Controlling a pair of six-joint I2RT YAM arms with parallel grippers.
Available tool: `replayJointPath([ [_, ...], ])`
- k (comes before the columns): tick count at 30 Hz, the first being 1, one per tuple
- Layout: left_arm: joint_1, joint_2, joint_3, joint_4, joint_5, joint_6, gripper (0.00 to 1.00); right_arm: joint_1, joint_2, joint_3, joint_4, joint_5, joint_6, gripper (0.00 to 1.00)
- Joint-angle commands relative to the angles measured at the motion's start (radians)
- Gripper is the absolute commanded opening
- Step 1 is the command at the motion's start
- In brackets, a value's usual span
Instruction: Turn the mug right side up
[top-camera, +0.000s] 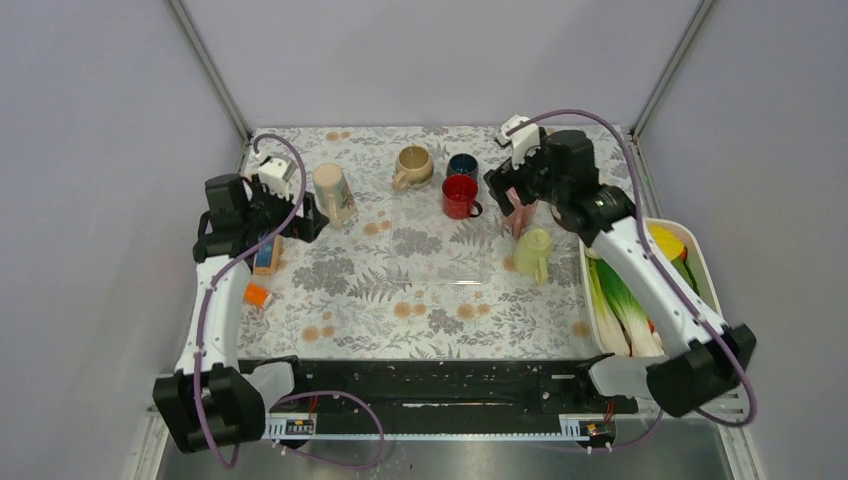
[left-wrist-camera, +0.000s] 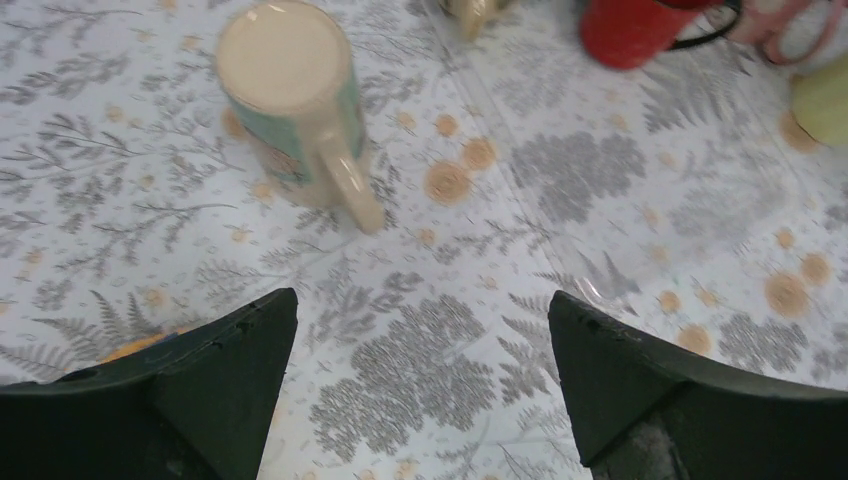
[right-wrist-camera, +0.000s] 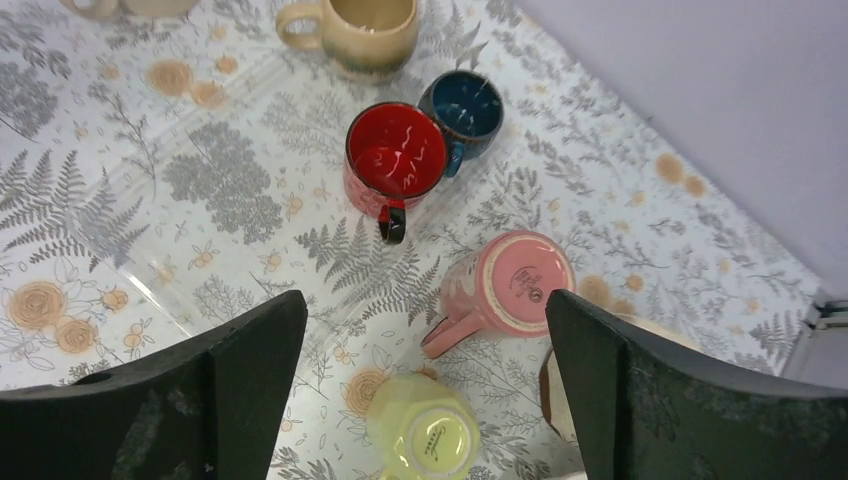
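Left pincer (left-wrist-camera: 420, 300) is spread wide with nothing in it, hovering just short of a cream mug (left-wrist-camera: 290, 90). That one sits bottom-up on the floral tablecloth (left-wrist-camera: 620, 170), handle pointing back at the fingers. Moving right you get a tan mug (top-camera: 413, 165), then a blue mug (right-wrist-camera: 462, 105) and a red mug (right-wrist-camera: 395, 160) right beside each other, all three mouth-up. Right pincer (right-wrist-camera: 425, 300) is splayed wide too, empty, hanging over a pink mug (right-wrist-camera: 510, 285) that's upside down. Yellow mug (right-wrist-camera: 420, 435) just beside it, also bottom-up.
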Motion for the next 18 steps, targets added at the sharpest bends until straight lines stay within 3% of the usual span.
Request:
replayJointPath([
  [1, -0.084, 0.134, 0.14, 0.142, -0.335, -0.065, 0.99, 0.005, -0.16, -0.103, 0.013, 0.045, 0.024, 1.0],
  [3, -0.128, 0.229, 0.199, 0.131, -0.454, -0.087, 0.99, 0.005, -0.24, -0.152, 0.027, 0.043, 0.036, 0.99],
  [11, -0.281, 0.48, 0.303, 0.093, -0.684, -0.138, 0.95, 0.004, -0.417, -0.328, 0.109, -0.013, 0.1, 1.0],
  [18, -0.285, 0.643, 0.402, 0.022, -0.734, -0.205, 0.82, 0.004, -0.478, -0.411, 0.199, -0.02, 0.106, 0.99],
])
